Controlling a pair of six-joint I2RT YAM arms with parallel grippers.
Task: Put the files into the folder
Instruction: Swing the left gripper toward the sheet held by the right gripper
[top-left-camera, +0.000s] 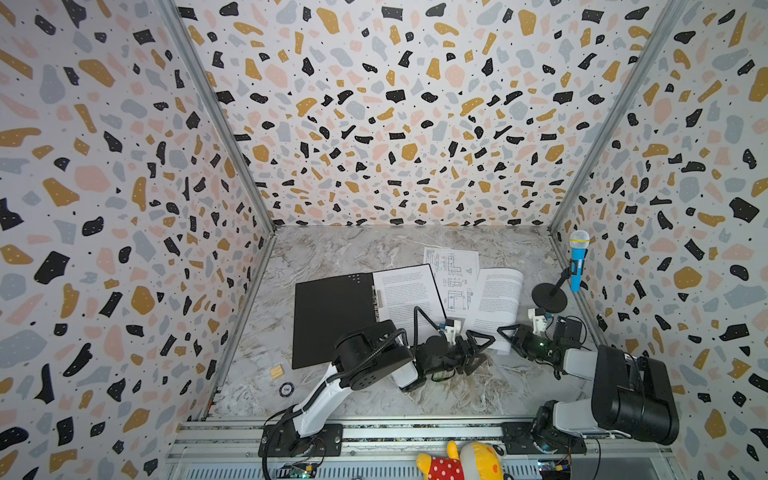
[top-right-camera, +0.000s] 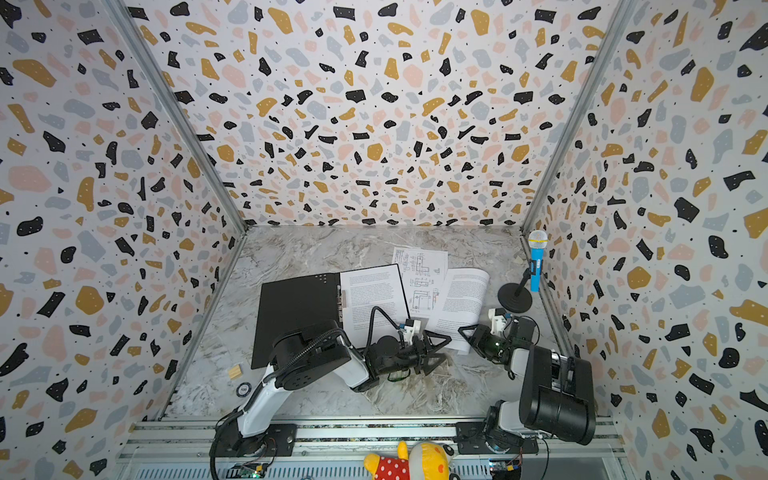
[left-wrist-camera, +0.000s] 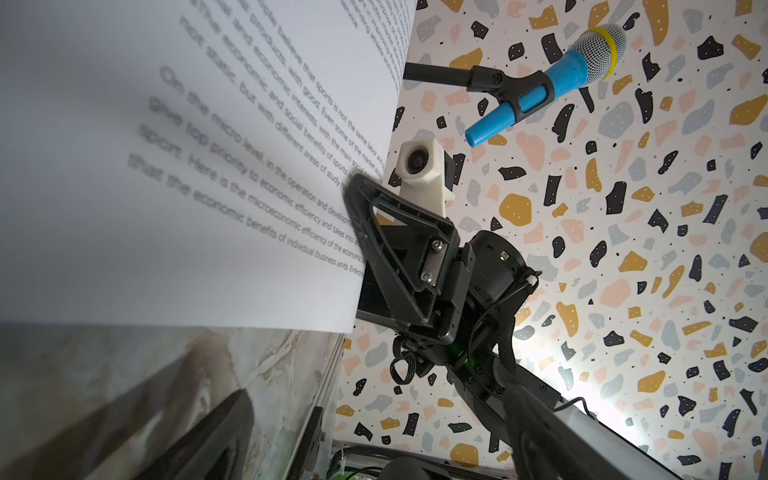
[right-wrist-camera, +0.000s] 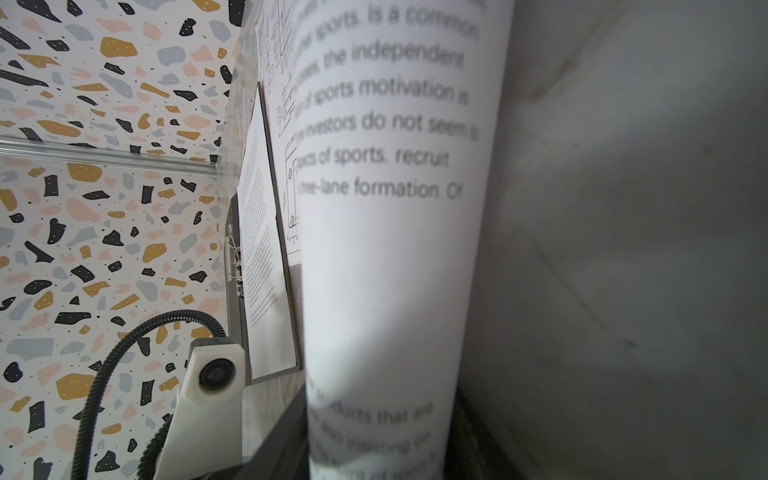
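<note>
An opened thin rectangular folder (top-left-camera: 332, 320), black on the inside, is seen lying flat on the grey-veined marble table (top-left-camera: 332, 249) at the centre of both top views. Its metal spine clip (top-left-camera: 378, 299) and long axis run from upper to lower frame, leaning slightly left at the top. A white printed sheet (top-left-camera: 405, 295) of dense text is laid on the folder's right half, aligned with the spine. A white drawing sheet (top-left-camera: 453, 274) of technical line work is spread flat just to the right. Its right edge is covered by a second text sheet (top-left-camera: 498, 299), whose long axis leans right at the top.

The lower corner of that second text sheet is pinched in the partly open right gripper (top-left-camera: 508, 334) and raised off the table. The left gripper (top-left-camera: 483, 352) is held low just beside it, jaws spread wide with nothing between them.

The pinch is made plain only in the left wrist view, where a black triangular finger (left-wrist-camera: 380, 249) is pressed on the paper's edge. The lifted paper's curl (right-wrist-camera: 386, 249) is shown close only in the right wrist view. A blue toy microphone (top-left-camera: 578, 262) on a black stand is placed at the right edge of both top views
</note>
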